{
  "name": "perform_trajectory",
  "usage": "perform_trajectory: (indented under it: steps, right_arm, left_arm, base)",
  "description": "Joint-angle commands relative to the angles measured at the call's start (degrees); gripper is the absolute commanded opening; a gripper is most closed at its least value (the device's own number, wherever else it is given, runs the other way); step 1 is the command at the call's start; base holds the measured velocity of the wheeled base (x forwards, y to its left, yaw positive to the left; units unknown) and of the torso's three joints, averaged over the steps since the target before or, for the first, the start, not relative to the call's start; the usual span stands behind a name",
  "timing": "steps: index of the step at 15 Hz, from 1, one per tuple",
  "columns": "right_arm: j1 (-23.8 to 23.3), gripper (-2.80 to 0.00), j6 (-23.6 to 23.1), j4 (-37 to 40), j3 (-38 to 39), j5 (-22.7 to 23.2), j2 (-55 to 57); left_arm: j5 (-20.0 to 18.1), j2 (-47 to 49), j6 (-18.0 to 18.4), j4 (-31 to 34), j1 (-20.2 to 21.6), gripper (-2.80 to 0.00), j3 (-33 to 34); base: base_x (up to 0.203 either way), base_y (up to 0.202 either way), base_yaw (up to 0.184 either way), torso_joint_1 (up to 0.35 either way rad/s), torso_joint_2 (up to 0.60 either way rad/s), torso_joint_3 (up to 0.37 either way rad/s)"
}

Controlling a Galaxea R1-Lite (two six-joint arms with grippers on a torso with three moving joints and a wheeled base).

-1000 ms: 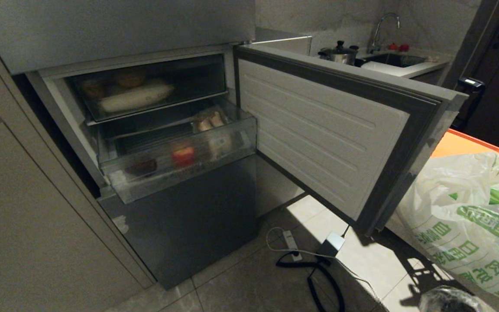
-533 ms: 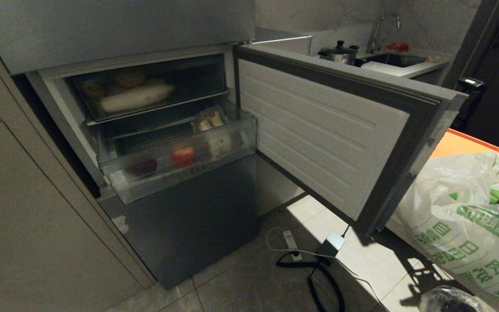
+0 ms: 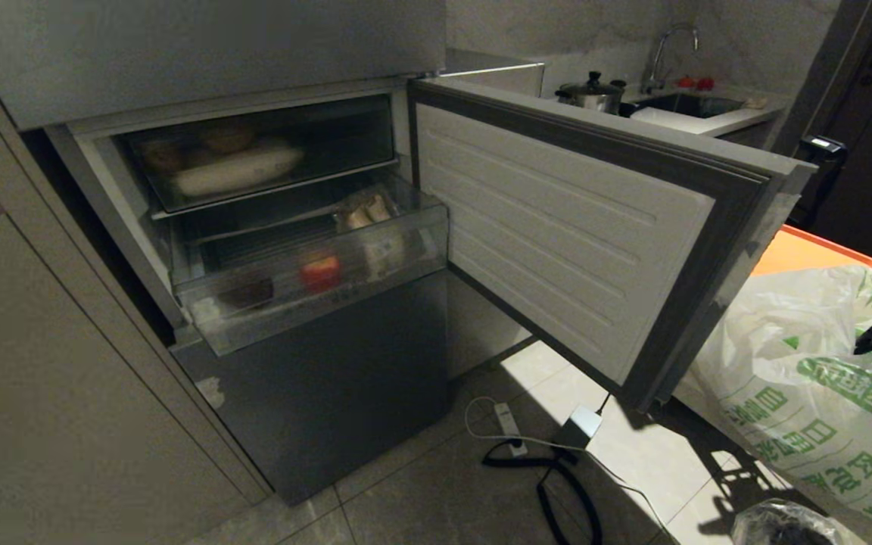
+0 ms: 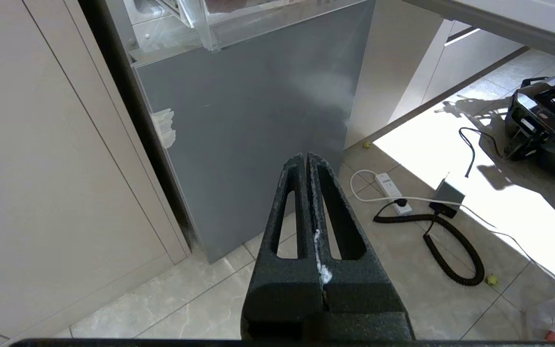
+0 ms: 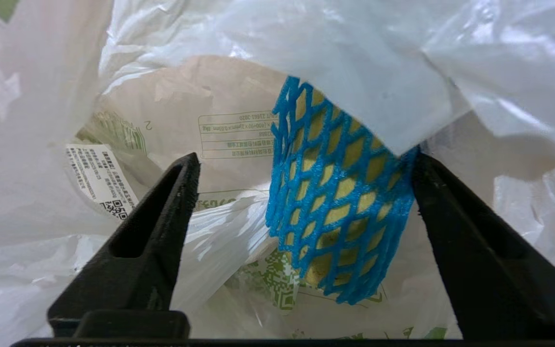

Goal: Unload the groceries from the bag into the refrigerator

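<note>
Two black fingers (image 5: 152,241) of the right gripper (image 5: 306,168) stand wide apart inside the mouth of the bag (image 5: 41,96), and between them, close against one finger, sits a yellowish fruit in a blue foam net (image 5: 340,193); the fingers do not clamp it. In the head view this bag (image 3: 807,393) lies on an orange tray (image 3: 799,253) at the robot's right, beside the open door (image 3: 580,227) of the refrigerator (image 3: 315,378). Its clear drawer (image 3: 307,280) is pulled out, with a red item (image 3: 320,271) inside. The left gripper (image 4: 308,161) hangs low before the grey lower door (image 4: 258,120), its fingers pressed together on nothing. A coiled black cable (image 4: 446,246) lies on the floor tiles.
</note>
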Motion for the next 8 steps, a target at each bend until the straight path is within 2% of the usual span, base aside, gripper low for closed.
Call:
perform_trajectory:
  steps: [1, 8]
  right_arm:
    - [0.0, 0.00, 0.3, 0.3, 0.2, 0.2, 0.2]
    - [-0.1, 0.00, 2.7, 2.1, 1.4, -1.0, 0.1]
  left_arm:
    - [0.0, 0.1, 0.0, 0.0, 0.0, -2.80, 0.0]
    - [0.0, 0.1, 0.0, 0.0, 0.0, -2.80, 0.0]
  base:
    - [0.000, 0.000, 0.000, 0.000, 0.00, 0.000]
    - [0.000, 0.000, 0.000, 0.000, 0.00, 0.000]
